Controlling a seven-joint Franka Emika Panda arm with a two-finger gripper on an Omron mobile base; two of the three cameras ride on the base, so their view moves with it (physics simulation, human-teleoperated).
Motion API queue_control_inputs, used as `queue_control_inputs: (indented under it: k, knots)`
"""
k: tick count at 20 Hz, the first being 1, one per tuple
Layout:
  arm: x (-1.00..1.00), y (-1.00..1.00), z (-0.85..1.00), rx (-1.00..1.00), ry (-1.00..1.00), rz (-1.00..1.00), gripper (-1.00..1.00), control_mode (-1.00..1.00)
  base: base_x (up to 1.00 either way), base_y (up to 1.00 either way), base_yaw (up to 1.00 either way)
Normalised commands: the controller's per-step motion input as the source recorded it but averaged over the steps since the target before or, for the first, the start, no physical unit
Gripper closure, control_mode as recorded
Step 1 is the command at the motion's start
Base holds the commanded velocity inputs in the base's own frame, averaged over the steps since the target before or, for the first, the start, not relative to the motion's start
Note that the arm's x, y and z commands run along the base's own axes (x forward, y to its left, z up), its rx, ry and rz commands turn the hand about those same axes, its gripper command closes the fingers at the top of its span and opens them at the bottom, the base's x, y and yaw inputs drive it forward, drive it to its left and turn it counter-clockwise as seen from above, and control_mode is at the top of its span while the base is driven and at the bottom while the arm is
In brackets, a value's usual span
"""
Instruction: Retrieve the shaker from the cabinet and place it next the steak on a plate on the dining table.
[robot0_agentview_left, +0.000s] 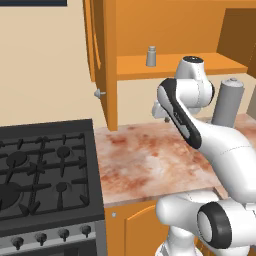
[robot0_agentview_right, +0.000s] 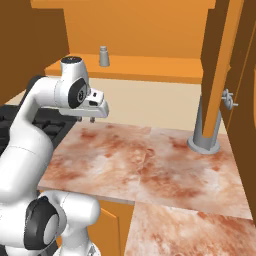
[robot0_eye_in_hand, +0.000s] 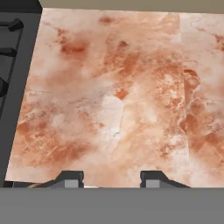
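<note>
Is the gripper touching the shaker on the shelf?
Apart. In the right base view the gripper hangs over the worktop, well below the shaker, which stands alone on the cabinet shelf.

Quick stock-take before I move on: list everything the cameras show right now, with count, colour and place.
shaker: one, small grey, upright on the cabinet shelf
cabinet: one, orange, on the wall above the worktop, door open
canister: one, tall grey with knob lid, back of the worktop under the shelf
worktop: one, reddish-pink marbled, beside the stove
stove: one, black, left of the worktop
drawer fronts: orange, below the worktop
tool: one, white hand with dark tips, above the worktop, holding nothing
</note>
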Motion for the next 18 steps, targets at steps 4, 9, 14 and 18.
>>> queue_control_inputs:
  k: [4,9,14,18]
  knots:
    - [-0.4,0.0,0.0,0.0,-0.06,0.0,-1.0,-1.0,0.0,0.0,0.0]
    - [-0.75,0.0,0.11,0.0,-0.27,0.0,-1.0,-1.0,0.0,0.0,0.0]
    - [-0.42,0.0,0.58,0.0,-0.51,0.0,-1.0,-1.0,0.0,0.0,0.0]
    - [-0.35,-0.03,0.65,0.0,-0.46,0.0,-1.0,-1.0,0.0,0.0,0.0]
